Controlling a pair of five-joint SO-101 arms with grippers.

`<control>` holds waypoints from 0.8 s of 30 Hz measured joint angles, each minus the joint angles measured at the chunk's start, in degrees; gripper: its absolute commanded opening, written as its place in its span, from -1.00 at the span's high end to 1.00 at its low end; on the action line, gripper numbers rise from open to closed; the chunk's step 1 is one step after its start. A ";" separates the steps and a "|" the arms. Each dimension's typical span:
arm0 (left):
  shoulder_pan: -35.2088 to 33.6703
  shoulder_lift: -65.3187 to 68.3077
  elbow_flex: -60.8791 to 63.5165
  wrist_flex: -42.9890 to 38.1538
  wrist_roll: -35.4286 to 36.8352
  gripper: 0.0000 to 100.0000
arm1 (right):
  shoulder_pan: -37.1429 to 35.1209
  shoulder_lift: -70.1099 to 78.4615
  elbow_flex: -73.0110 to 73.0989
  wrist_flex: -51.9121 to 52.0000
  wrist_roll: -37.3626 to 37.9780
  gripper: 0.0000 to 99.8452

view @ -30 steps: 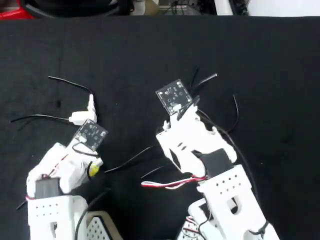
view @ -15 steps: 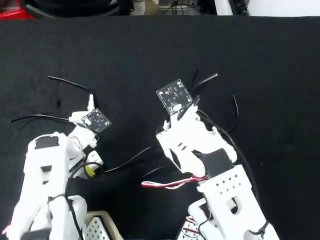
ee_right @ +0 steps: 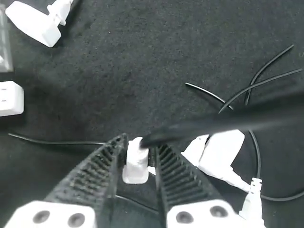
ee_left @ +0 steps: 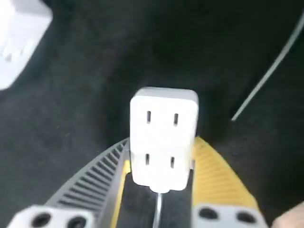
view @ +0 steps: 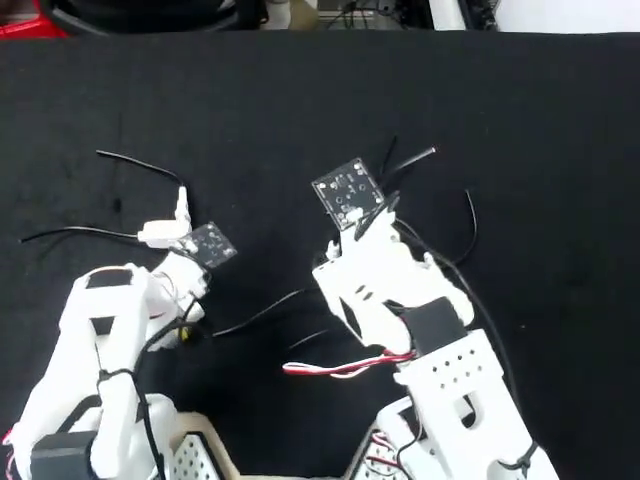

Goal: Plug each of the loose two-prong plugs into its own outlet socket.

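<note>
In the high view, the left gripper is closed on an outlet block, which sticks out past its fingertips. A white plug and a white outlet block, joined together, lie on the black table, just beside this gripper, on its outer side. Each has a thin black wire. The right gripper is well apart from the left one.

In the left wrist view, the left gripper holds the outlet block between a grey finger and a yellow finger. The face with four slots looks toward the camera. A blurred white piece lies farther ahead of the gripper, to one side.

In the right wrist view, the right gripper is narrow and clamps a small white piece between its dark ribbed fingers. I cannot tell if it is a plug or a socket. A blurred black cord crosses just above the fingertips. A white part lies just beside one finger. A white plug and a slotted block lie well apart from the gripper, on its other side.
</note>
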 measured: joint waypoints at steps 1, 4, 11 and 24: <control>0.70 0.00 0.00 0.00 0.00 0.95 | 0.00 0.00 0.00 0.00 0.00 0.98; 2.11 0.00 0.00 0.79 -0.09 0.93 | 0.00 0.00 0.00 0.00 0.00 0.98; 3.52 0.18 -10.99 17.23 0.09 0.93 | 0.00 0.00 0.00 0.00 0.00 0.98; 15.03 5.89 -14.24 7.21 13.71 0.92 | 0.00 0.00 0.00 0.00 0.00 0.98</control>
